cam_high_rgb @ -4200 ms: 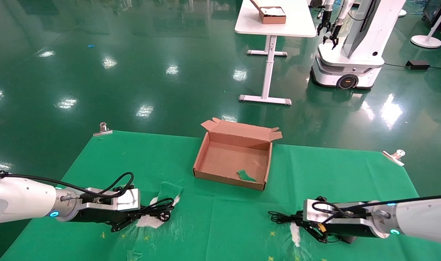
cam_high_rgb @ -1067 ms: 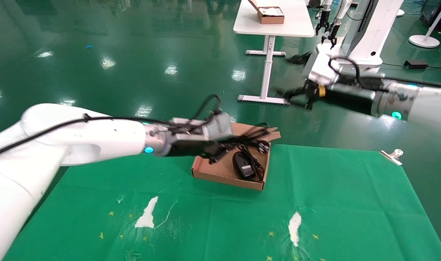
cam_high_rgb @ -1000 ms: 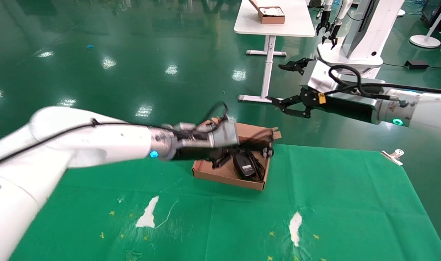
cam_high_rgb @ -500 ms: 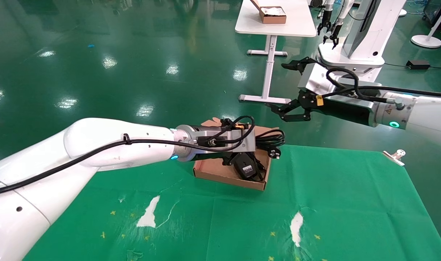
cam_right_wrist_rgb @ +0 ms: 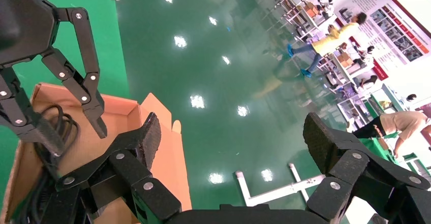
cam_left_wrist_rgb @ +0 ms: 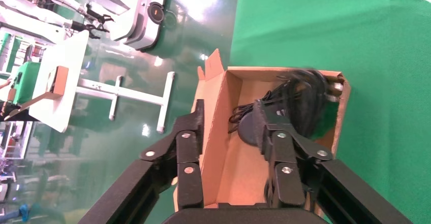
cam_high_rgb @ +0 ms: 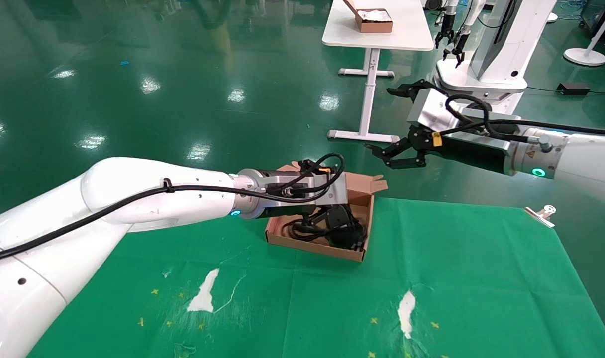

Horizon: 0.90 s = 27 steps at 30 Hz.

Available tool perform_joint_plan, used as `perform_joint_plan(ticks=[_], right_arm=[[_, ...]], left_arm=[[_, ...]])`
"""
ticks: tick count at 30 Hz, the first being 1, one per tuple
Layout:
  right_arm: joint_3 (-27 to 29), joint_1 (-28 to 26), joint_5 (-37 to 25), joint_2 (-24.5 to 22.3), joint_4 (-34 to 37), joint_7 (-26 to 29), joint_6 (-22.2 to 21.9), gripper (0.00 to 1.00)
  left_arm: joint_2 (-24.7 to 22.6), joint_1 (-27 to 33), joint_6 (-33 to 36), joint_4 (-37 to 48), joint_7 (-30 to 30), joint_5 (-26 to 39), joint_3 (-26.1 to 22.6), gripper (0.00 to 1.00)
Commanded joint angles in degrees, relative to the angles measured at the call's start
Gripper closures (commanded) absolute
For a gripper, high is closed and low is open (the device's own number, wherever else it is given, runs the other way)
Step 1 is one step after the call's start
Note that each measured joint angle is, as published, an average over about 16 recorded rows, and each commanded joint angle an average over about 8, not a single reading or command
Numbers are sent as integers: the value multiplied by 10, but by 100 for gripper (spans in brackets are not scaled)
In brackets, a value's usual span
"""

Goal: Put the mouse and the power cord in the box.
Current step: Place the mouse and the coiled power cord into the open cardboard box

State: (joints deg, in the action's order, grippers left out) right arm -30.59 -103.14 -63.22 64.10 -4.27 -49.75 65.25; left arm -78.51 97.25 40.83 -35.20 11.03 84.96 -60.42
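Observation:
The brown box (cam_high_rgb: 312,247) stands open on the green cloth. My left gripper (cam_high_rgb: 332,215) reaches down over its back part and is open. In the left wrist view that gripper (cam_left_wrist_rgb: 229,125) straddles the back wall (cam_left_wrist_rgb: 212,117), with one finger outside and one inside. The black mouse (cam_left_wrist_rgb: 247,130) lies in the box beside the inner finger. The bundled power cord (cam_high_rgb: 302,231) lies loose in the box too, partly over the mouse; in the wrist view the cord (cam_left_wrist_rgb: 305,99) sits toward the front wall. My right gripper (cam_high_rgb: 387,119) hangs open and empty in the air beyond the box's right rear corner.
The cloth has white torn patches (cam_high_rgb: 203,293) near the front. Metal clips (cam_high_rgb: 541,215) pin its far corners at the table edge. On the floor beyond stand a white table (cam_high_rgb: 377,30) with a smaller brown box (cam_high_rgb: 373,20) and another robot (cam_high_rgb: 481,64).
My left gripper has come up and over to the box and opened; the power cord has dropped from it onto the box floor and the mouse. The right arm has risen too.

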Motion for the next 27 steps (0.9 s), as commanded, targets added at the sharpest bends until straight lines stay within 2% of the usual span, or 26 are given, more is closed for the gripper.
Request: perform_joint_plan(ticks=[1,8,27], right_arm=[[0,0,0,1,0,-1,-1,0],[6,19,9,-13,-30,26,8,0],[52,149,76,-104,-247,216,72,0]], left_arm=[[-2,2,0,3,2,2,1,0],[34,-27,37,-28,-16,-33,37,0],[172,-141,179,-151,-85,-170,177,0]])
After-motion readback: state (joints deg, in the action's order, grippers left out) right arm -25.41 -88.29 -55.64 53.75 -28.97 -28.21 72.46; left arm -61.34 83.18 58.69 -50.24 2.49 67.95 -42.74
